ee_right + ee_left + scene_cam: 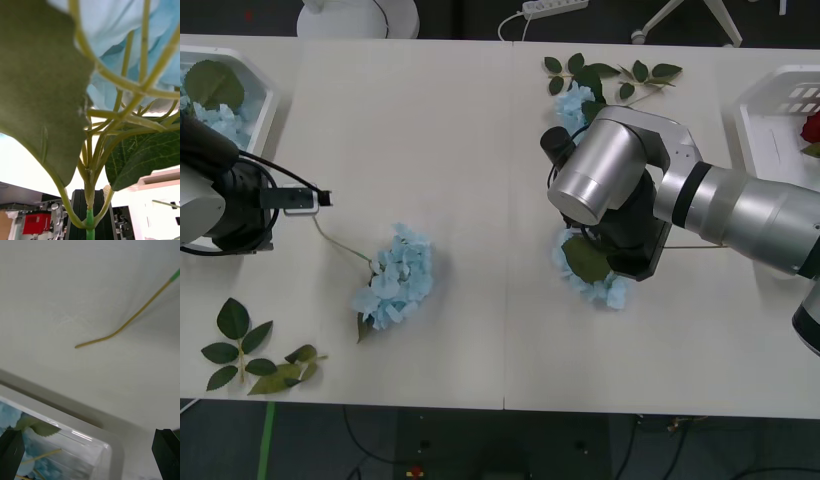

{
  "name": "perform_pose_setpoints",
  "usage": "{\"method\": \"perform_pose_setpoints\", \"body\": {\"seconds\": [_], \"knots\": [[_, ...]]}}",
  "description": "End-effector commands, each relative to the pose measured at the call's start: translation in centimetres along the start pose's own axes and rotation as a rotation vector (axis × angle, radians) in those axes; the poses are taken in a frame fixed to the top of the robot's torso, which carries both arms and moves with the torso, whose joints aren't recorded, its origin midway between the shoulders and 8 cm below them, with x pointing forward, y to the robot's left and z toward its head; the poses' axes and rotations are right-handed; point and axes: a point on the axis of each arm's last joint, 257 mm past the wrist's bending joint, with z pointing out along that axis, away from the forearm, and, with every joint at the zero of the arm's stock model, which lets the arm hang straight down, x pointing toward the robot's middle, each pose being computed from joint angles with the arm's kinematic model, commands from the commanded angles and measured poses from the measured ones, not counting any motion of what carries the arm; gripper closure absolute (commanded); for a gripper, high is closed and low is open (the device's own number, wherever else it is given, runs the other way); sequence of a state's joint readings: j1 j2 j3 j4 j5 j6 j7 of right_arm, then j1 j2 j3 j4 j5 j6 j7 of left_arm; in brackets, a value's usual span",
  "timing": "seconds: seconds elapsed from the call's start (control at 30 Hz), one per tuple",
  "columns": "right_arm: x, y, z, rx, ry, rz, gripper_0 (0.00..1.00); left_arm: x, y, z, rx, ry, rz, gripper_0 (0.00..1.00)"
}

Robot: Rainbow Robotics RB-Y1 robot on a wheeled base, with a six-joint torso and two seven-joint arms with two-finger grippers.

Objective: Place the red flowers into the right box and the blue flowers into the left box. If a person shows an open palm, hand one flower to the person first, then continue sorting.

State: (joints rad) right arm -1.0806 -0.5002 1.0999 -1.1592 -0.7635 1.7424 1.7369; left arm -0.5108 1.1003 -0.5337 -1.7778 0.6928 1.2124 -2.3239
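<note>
Done: blue flower [215, 105] lies in the left box [268, 100]; red flower [811, 128] in the right box [770, 105].
Left: three blue flowers [605, 290] on the bench [430, 150]: left-centre [398, 278], under the right arm, far [575, 100].
Left hand [90, 453]: spread, beside the left box.
Right hand: fingers hidden; a blue flower's stem [89, 219] rises close before it.

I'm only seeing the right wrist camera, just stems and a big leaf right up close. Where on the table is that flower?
Observer: The blue flower gripped by the right claw is right of the table's middle, beneath the right arm's wrist.
Operator: What's the other arm up to?
Observer: The left claw is open, over the rim of the left box.
Operator: Is any flower near it?
Observer: A second blue flower lies near the table's middle, its stem reaching toward the left claw.
</note>
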Motion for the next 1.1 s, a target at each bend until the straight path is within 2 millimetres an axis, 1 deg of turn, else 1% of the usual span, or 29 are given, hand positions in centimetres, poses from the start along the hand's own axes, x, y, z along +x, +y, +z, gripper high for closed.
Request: {"method": "perform_pose_setpoints", "body": {"seconds": [0.03, 0.07, 0.1, 0.17, 0.27, 0.37, 0.43, 0.5, 0.53, 0.6, 0.63, 0.7, 0.73, 0.8, 0.83, 0.9, 0.97, 1.0, 1.03, 1.07, 1.1], "knots": [[-0.2, -2.2, -4.0, -0.003, -0.144, -0.044, 1.00, -4.4, 2.8, 0.4, 0.017, -0.052, 0.128, 0.00], [0.0, -2.5, -4.9, -0.019, -0.180, -0.041, 1.00, -5.4, 2.4, 1.0, 0.045, -0.064, 0.157, 0.00], [0.1, -2.7, -5.4, -0.026, -0.200, -0.039, 1.00, -5.9, 2.3, 1.2, 0.056, -0.068, 0.171, 0.00], [0.4, -3.7, -7.5, -0.049, -0.282, -0.023, 1.00, -7.3, 1.2, 2.2, 0.102, -0.077, 0.207, 0.00], [0.2, -4.4, -9.7, -0.079, -0.366, -0.007, 1.00, -8.4, 0.1, 2.8, 0.143, -0.093, 0.204, 0.00], [-0.6, -5.5, -13.0, -0.135, -0.488, 0.043, 1.00, -9.6, -2.2, 3.3, 0.217, -0.132, 0.175, 0.00], [-1.1, -6.1, -14.4, -0.147, -0.545, 0.060, 1.00, -10.1, -3.3, 3.5, 0.247, -0.147, 0.171, 0.00], [-2.1, -6.7, -16.7, -0.166, -0.640, 0.078, 1.00, -10.7, -4.7, 3.8, 0.274, -0.154, 0.191, 0.00], [-2.3, -6.8, -17.1, -0.173, -0.662, 0.083, 1.00, -10.9, -5.0, 3.8, 0.277, -0.155, 0.201, 0.00], [-3.7, -7.1, -19.3, -0.197, -0.771, 0.095, 1.00, -11.6, -5.7, 4.0, 0.280, -0.160, 0.229, 0.00], [-4.1, -7.1, -19.8, -0.203, -0.797, 0.097, 1.00, -11.9, -5.7, 4.1, 0.277, -0.164, 0.236, 0.00], [-5.5, -7.4, -22.0, -0.215, -0.904, 0.105, 1.00, -12.4, -5.9, 4.7, 0.261, -0.160, 0.259, 0.00], [-5.9, -7.5, -22.6, -0.217, -0.933, 0.108, 1.00, -12.4, -6.0, 4.9, 0.256, -0.158, 0.265, 0.00], [-7.3, -7.8, -24.8, -0.221, -1.034, 0.121, 1.00, -12.8, -6.2, 5.8, 0.242, -0.151, 0.285, 0.00], [-7.7, -7.8, -25.5, -0.221, -1.062, 0.122, 1.00, -12.9, -6.3, 6.0, 0.239, -0.150, 0.289, 0.00], [-9.0, -8.0, -27.6, -0.230, -1.154, 0.136, 1.00, -13.2, -6.5, 6.8, 0.227, -0.151, 0.299, 0.00], [-10.2, -8.0, -30.2, -0.245, -1.257, 0.150, 1.00, -13.5, -6.7, 7.7, 0.222, -0.158, 0.299, 0.00], [-10.4, -8.0, -30.8, -0.254, -1.281, 0.154, 1.00, -13.4, -6.8, 7.9, 0.222, -0.157, 0.297, 0.00], [-10.9, -7.9, -32.1, -0.266, -1.329, 0.161, 1.00, -13.5, -7.0, 8.2, 0.224, -0.157, 0.296, 0.00], [-11.1, -7.9, -32.7, -0.267, -1.353, 0.163, 1.00, -13.5, -7.0, 8.3, 0.225, -0.156, 0.296, 0.00], [-11.4, -8.0, -33.9, -0.280, -1.399, 0.175, 1.00, -13.5, -7.1, 8.6, 0.229, -0.153, 0.295, 0.00]]}}
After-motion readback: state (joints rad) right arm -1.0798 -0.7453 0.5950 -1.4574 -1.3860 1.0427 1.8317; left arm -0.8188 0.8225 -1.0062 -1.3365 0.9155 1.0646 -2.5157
